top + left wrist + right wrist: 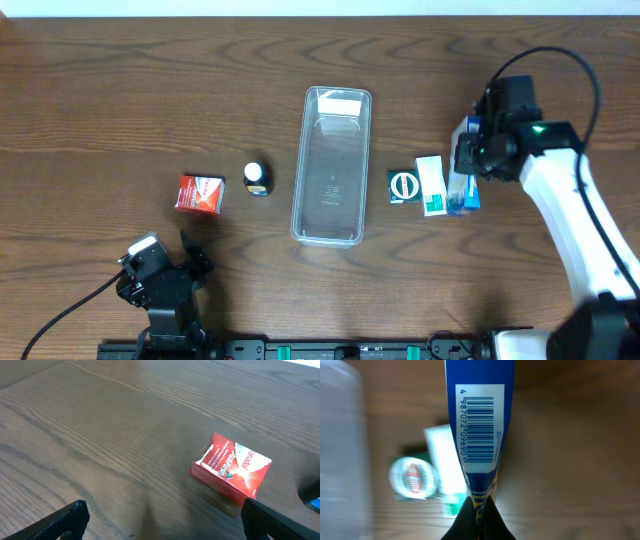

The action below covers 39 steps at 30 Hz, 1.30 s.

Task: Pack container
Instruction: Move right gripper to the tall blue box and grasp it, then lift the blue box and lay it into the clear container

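The right gripper (478, 510) is closed tight on a blue pack (479, 425) with a barcode label. In the right wrist view the grip looks like a pinch near the middle of the pack, with its ends sticking out on both sides of the fingertips. That is probably the main risk: held only near its middle, the pack could pivot, droop or slide out as the arm swings, and whether it is already clear of the table (100, 80) cannot be told. The container (332, 165), a long clear tray with a white label at its far end, lies in the middle of the table and looks empty, well to the left of the pack. Between the two sit a white-and-green box (433, 185) and a green box with a round emblem (403, 187), just beside each other. A low carry would likely drag one of its ends into them and push them against the tray. The tray looks light, so a nudge on its rim could shift or tilt it, and a pack released crosswise might bridge the rim rather than drop inside. The left gripper (165, 530) stands wide open and holds nothing, hovering near a red box (231, 471), with a small white-capped bottle (257, 178) between that box and the tray. It looks safely out of the way.
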Each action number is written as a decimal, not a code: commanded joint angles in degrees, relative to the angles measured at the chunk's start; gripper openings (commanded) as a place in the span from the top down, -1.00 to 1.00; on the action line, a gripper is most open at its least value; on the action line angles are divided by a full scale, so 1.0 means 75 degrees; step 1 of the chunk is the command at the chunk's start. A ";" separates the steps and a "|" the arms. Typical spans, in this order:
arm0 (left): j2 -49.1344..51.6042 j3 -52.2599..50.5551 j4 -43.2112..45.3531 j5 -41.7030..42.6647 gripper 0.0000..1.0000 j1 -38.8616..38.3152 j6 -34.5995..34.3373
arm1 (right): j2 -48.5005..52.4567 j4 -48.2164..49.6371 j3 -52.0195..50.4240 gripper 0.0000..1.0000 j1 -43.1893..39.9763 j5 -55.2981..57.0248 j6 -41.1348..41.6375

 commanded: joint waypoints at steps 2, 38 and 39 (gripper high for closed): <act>-0.0026 -0.0140 0.0006 -0.0041 -0.96 0.0047 0.0102 | -0.0994 0.0458 0.0373 0.97 -0.0026 -0.1920 0.0892; -0.0026 -0.0140 0.0006 -0.0041 -0.96 0.0047 0.0102 | 0.1932 0.4226 0.0364 -0.25 0.3363 -0.1148 0.4363; -0.0026 -0.0140 0.0006 -0.0041 -0.96 0.0047 0.0102 | 0.1909 0.4220 0.0364 -0.40 0.3316 -0.1151 0.4363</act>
